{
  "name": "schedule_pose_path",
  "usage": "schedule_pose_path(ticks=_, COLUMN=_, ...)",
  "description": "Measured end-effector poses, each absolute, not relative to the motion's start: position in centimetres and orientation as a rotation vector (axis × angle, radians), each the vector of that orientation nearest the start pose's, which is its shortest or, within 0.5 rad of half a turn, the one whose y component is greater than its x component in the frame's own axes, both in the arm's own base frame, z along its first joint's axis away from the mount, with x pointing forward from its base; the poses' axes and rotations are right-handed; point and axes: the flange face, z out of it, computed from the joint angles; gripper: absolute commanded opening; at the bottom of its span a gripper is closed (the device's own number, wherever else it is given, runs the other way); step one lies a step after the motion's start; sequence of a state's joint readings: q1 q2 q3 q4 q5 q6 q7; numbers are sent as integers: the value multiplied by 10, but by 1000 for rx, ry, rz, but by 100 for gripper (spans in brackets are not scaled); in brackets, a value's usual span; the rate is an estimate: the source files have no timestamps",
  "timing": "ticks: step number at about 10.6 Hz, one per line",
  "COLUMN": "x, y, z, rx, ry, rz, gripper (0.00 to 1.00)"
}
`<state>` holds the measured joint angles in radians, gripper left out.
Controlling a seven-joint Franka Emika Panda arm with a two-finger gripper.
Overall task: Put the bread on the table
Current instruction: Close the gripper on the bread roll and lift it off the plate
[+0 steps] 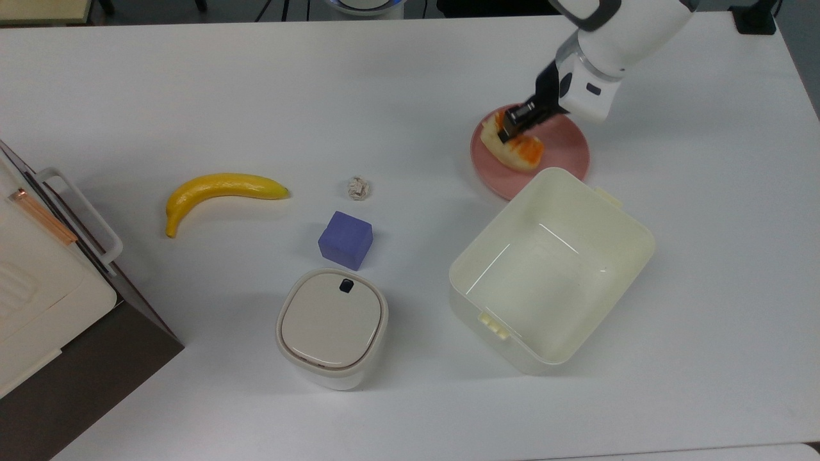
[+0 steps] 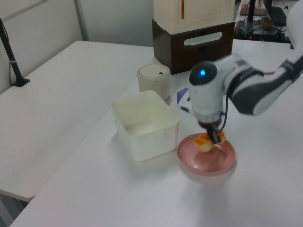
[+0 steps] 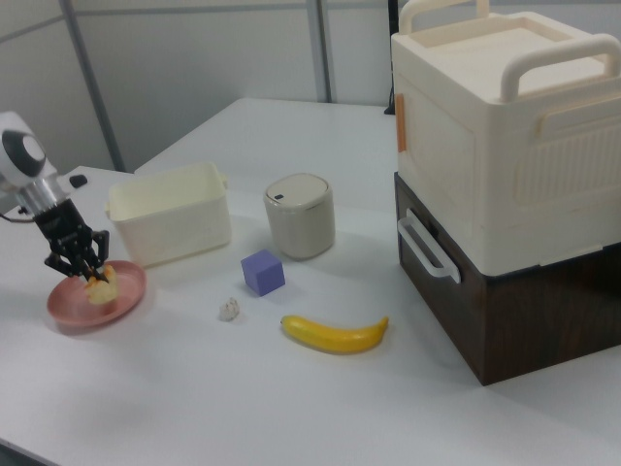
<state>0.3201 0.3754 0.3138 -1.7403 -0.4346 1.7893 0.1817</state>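
Bread, the small oblong roll with the glossy orange-brown top [image 1: 517, 145], sits pinched in my black fingers [image 1: 514, 122] just above the round pink plate [image 1: 564, 153] right of centre in the top view, clear for carrying to the white desk [image 1: 384, 89].

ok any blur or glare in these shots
Left view: the arm and bread are smeared by motion, while the tub stays crisp. Top view: bright streaks of glare inside the tub, soft shadows on the table.
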Motion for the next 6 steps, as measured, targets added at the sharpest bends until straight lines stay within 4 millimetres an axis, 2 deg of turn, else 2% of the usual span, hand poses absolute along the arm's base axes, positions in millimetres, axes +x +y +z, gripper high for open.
schedule_pose_path(ticks=2, x=520, y=301, z=402, rx=-3214, ry=-1305, rz=543, gripper=0)
schedule_pose_path(ticks=3, x=520, y=288, z=421, rx=-3168, ry=-1379, rz=617, gripper=0)
schedule_pose_path(ticks=5, x=532, y=262, z=421, rx=-3178, ry=-1344, rz=661, gripper=0)
schedule_pose_path(ticks=6, x=543, y=239, z=416, rx=-3217, ry=-1296, rz=692, gripper=0)
